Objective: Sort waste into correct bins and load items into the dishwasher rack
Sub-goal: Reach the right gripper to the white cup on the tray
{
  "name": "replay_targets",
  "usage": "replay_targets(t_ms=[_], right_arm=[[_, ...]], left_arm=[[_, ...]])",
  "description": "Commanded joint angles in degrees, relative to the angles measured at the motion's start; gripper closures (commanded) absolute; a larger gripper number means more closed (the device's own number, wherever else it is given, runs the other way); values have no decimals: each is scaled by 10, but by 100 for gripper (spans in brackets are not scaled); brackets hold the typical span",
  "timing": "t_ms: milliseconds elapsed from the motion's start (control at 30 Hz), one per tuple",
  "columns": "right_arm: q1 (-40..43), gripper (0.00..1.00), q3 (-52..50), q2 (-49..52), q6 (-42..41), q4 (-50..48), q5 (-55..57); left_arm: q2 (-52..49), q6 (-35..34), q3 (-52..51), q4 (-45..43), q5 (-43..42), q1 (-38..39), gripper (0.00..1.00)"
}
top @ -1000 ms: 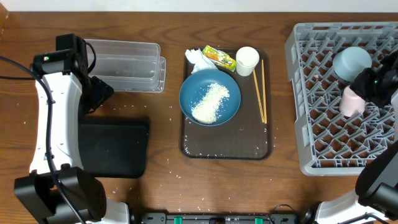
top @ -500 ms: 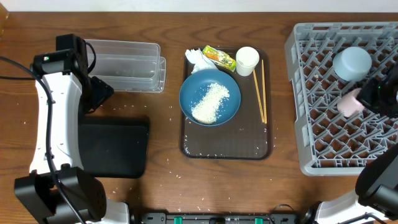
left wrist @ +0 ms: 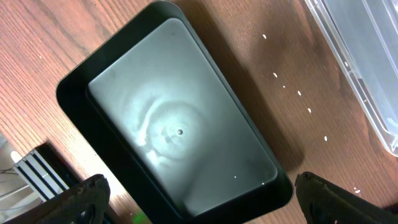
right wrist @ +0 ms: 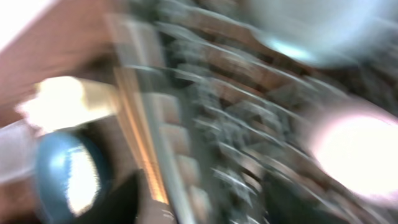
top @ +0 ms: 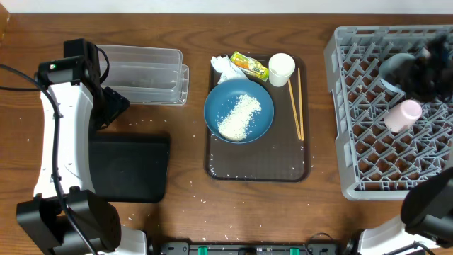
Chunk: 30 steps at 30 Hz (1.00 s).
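The bench (top: 255,212) carries the grey dishwasher rack (top: 368,156) along its right edge, reaching toward the far right corner. The dark brown serving tray (top: 255,166) sits mid-bench. The shallow black tray (top: 131,170) lies toward the near left corner, and the clear tub (top: 141,71) stands beyond it, nearer the far edge.

The left arm (top: 60,134) stands at the left edge. The left gripper (left wrist: 200,183) hangs over the black tray, its jaws spread wide and holding nothing.

On the serving tray, the dark blue plate (top: 219,103) holds a heap of white rice (top: 241,117). The light blue bowl (top: 393,69) rests upside down in the rack's far part, partly covered by the right gripper (top: 428,71). That gripper shows only as a dark smear, so whether its jaws are spread or clenched cannot be told.

The white cup (top: 281,69) stands at the serving tray's far right corner. The pink cup (top: 402,115) lies on its side on the rack's pegs, clear of the right gripper. The chopsticks (top: 296,103) lie along the serving tray's right side. The crumpled napkin (top: 225,67) and the snack wrapper (top: 249,66) sit side by side at its far left. Stray grains (left wrist: 298,93) dot the bench between the black tray and the tub.
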<state>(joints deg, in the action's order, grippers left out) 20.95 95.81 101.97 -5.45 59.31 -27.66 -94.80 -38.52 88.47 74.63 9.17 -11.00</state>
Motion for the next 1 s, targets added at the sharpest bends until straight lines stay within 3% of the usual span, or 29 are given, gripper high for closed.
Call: replay_targets(t_ms=[0,133,200,467,600,967], right_arm=[[-67,16,13,-5,33,-39,-103],[-158,15,23,-3,-39,-86,36],[-202,10,44,7,-40,-81,88],[-308,7,304,169,-17,114,197],[-334,26,419,267,-17,159,205],[-421,35,430,359,-83,59,337]], left_arm=[[9,3,-1,3,4,-2,2],[9,3,-1,3,4,-2,2],[9,3,-1,3,4,-2,2],[9,3,-1,3,4,-2,2],[9,3,-1,3,5,-2,2],[9,3,-1,3,5,-2,2]])
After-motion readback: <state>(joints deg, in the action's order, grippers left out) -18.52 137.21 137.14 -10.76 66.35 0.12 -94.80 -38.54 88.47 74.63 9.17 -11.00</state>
